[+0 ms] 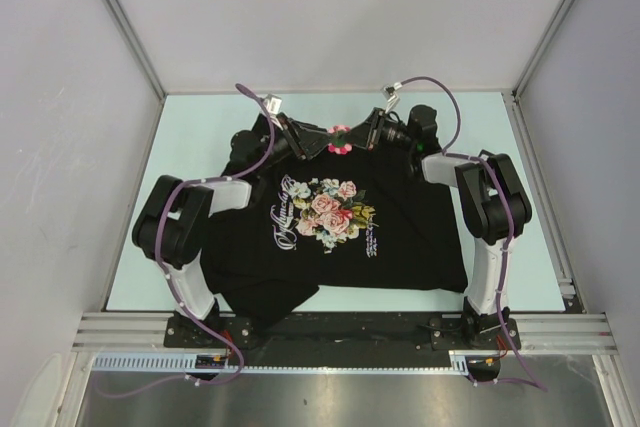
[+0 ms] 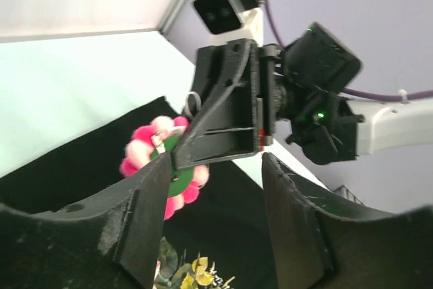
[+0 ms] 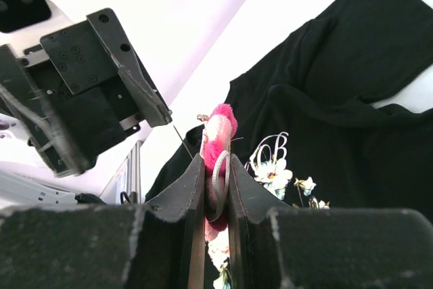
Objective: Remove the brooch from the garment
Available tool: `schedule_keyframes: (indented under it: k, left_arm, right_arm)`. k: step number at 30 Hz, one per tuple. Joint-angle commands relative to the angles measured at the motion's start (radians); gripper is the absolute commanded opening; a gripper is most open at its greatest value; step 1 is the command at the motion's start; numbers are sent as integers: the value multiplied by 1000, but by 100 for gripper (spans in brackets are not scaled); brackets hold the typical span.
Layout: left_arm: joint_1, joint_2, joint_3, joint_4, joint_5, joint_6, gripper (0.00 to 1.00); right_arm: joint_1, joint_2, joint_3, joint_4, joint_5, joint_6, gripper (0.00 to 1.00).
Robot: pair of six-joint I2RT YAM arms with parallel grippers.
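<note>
One black T-shirt (image 1: 400, 247) lies on the one bench (image 1: 180, 147), and there is one pink flower brooch (image 1: 340, 139). There are two arms (image 1: 180, 222), with two end effectors between them: the left end effector (image 1: 312, 143) and the right end effector (image 1: 362, 137).

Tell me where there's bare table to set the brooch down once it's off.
Bare table lies past the shirt up to the back wall, plus strips past the shirt's left and right ends. Crowded at its back side edge, where the left gripper and right gripper meet at the brooch.
</note>
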Motion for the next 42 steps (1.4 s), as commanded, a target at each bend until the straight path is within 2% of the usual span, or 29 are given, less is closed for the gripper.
schedule_keyframes:
  k: [1, 4, 6, 9, 10, 14, 17, 23, 29, 37, 42]
  left_arm:
    - [-5, -29, -21, 20, -79, 73, 56]
    - [-7, -43, -45, 27, -113, 87, 58]
    - [-7, -23, -11, -1, -73, 82, 65]
    - [-7, 60, 34, 42, -12, -4, 67]
    - [-7, 75, 40, 62, -4, -51, 66]
    - [-7, 101, 40, 131, -3, -90, 59]
    - [-7, 103, 34, 157, -1, -94, 60]
    - [-13, 92, 21, 149, -44, -79, 60]
    - [-19, 94, 25, 152, -55, -73, 50]
    - [-20, 88, 23, 165, -79, -82, 52]
    - [-22, 89, 25, 169, -96, -85, 47]
  right_arm:
    - [-3, -58, -16, 79, 20, 16, 0]
    - [-12, -67, -28, 111, 19, 38, 0]
    - [-12, -68, -31, 126, 14, 50, 0]
    - [-12, -72, -36, 149, 8, 61, 0]
    - [-12, -72, -38, 149, 9, 61, 0]
    - [-12, -75, -39, 149, 5, 59, 0]
    - [-12, -75, -39, 151, 6, 61, 0]
    - [0, -79, -38, 139, 15, 41, 0]
    - [9, -96, -38, 86, 32, -7, 0]
    - [18, -104, -36, 51, 49, -40, 0]
    - [24, -105, -31, 27, 54, -59, 0]
